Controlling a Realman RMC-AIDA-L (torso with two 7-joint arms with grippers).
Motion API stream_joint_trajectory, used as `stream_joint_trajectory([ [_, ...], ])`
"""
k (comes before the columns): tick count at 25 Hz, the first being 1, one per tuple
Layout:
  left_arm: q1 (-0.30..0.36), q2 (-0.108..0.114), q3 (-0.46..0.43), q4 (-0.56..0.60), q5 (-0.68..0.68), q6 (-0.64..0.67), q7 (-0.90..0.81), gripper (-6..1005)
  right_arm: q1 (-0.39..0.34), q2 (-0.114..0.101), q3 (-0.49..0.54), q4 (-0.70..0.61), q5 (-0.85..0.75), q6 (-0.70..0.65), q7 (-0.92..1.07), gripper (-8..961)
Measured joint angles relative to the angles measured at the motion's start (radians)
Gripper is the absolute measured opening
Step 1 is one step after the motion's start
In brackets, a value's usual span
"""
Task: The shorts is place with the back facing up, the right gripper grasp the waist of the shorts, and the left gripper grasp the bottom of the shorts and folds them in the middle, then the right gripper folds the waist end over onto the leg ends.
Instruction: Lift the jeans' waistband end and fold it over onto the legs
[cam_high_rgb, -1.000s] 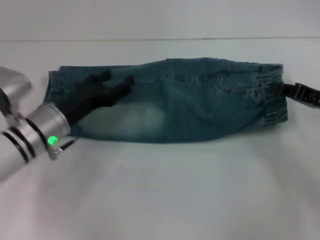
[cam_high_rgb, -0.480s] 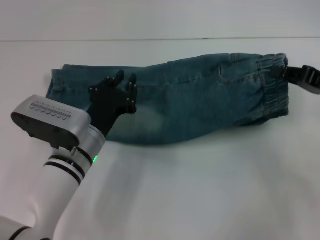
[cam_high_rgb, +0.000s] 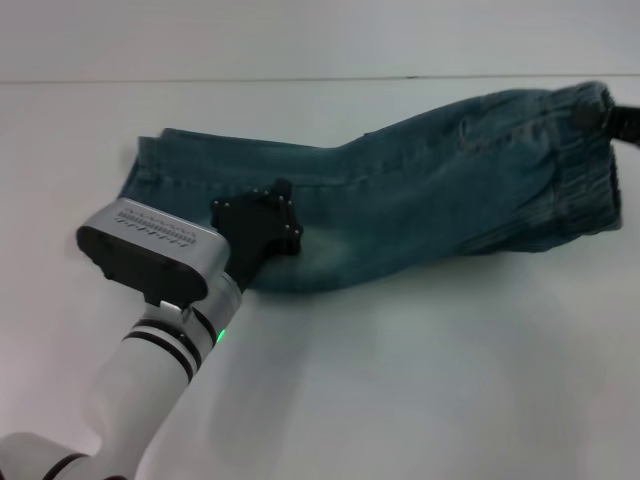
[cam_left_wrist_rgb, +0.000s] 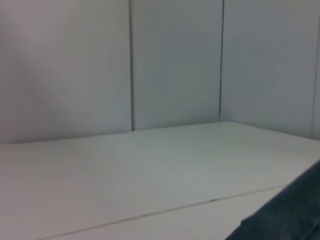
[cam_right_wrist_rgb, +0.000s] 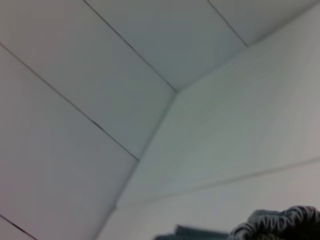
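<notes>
The shorts lie folded lengthwise across the white table, denim faded in the middle. Their leg ends rest flat at the left. At the far right the crinkled waist is raised off the table, with my right gripper shut on its upper corner at the picture's edge. My left gripper hovers nearly shut over the near edge of the shorts, left of centre, holding nothing. A bit of denim shows in the left wrist view. The right wrist view shows the gathered waistband.
The table's far edge meets a plain panelled wall. My left arm reaches in from the near left corner, and its silver wrist covers part of the table in front of the shorts.
The waist end has risen and moved right with my right gripper, dragging the shorts rightward. My left arm has swung nearer and turned, its gripper sliding toward the shorts' near edge.
</notes>
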Motion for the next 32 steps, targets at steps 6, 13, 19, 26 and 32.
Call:
stream_joint_trajectory([
  [6,-0.017,0.0,-0.006,-0.023,0.051,-0.054,0.021,-5,0.024,-0.004,0.01,-0.044,0.087,-0.064,0.006,96],
  [13,-0.031,0.0,-0.01,-0.07,0.112,-0.085,0.024,1,0.144,-0.008,-0.021,-0.082,0.065,-0.098,0.041,96],
  [19,-0.03,0.0,-0.011,-0.118,0.148,-0.086,0.024,1,0.263,-0.005,-0.06,-0.078,-0.033,-0.073,0.051,97],
  [26,-0.033,0.0,-0.027,-0.16,0.187,-0.096,0.024,0,0.338,-0.002,-0.133,-0.054,-0.08,-0.035,0.053,94],
  [32,-0.022,0.0,-0.059,-0.167,0.237,-0.105,0.021,0,0.344,-0.003,-0.158,-0.053,-0.081,-0.013,0.062,93],
])
